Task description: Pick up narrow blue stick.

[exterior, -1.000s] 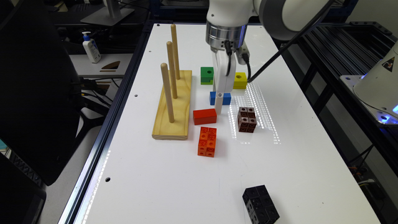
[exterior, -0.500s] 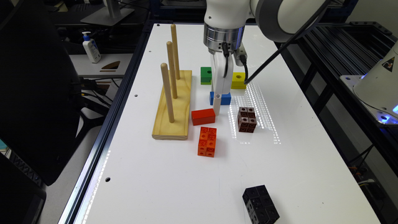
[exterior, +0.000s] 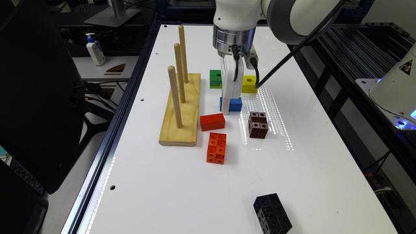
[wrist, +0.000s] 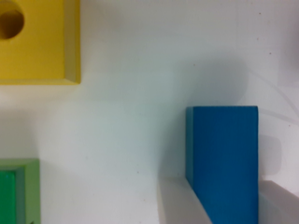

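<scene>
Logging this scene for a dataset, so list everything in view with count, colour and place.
blue stick: 1, blue, mid table, between the fingers
red block: 1, red, beside the peg board
green block: 1, green, holed, behind the blue stick
yellow block: 1, yellow, holed, exterior view's right of green
peg board: 1, wood, three pegs
orange cubes: 1 cluster, near red block
brown cubes: 1 cluster
black cubes: 1 cluster, near edge
bottle: 1, white, off table
gripper: 1, white, fingers flanking blue stick

Red block (exterior: 212, 122) beside wooden peg base (exterior: 181, 112); black cube-block (exterior: 272, 214) apart.
</scene>
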Tool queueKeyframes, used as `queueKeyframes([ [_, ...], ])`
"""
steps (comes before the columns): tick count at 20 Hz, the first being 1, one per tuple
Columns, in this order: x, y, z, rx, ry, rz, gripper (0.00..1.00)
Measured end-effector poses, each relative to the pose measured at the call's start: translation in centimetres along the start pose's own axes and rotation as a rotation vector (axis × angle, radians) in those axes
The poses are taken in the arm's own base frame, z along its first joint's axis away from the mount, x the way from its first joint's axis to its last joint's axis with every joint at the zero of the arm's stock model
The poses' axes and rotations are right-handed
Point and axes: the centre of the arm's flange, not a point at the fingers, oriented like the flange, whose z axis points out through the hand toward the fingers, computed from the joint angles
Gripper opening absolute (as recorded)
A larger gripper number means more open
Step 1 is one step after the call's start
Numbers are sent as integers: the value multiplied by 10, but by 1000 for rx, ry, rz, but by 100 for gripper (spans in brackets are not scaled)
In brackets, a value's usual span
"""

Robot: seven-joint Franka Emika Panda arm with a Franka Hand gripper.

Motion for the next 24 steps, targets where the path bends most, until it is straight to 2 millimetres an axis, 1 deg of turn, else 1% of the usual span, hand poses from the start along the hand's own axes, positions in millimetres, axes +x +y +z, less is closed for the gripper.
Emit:
queueKeyframes([
  [10,1,0,-2,2,2,1,0],
  [12,2,-1,-9,4,6,1,0],
  [15,2,-2,-25,2,8,0,0],
  [17,2,-2,-31,0,7,0,0],
  [24,2,-1,-33,-2,6,-1,0],
])
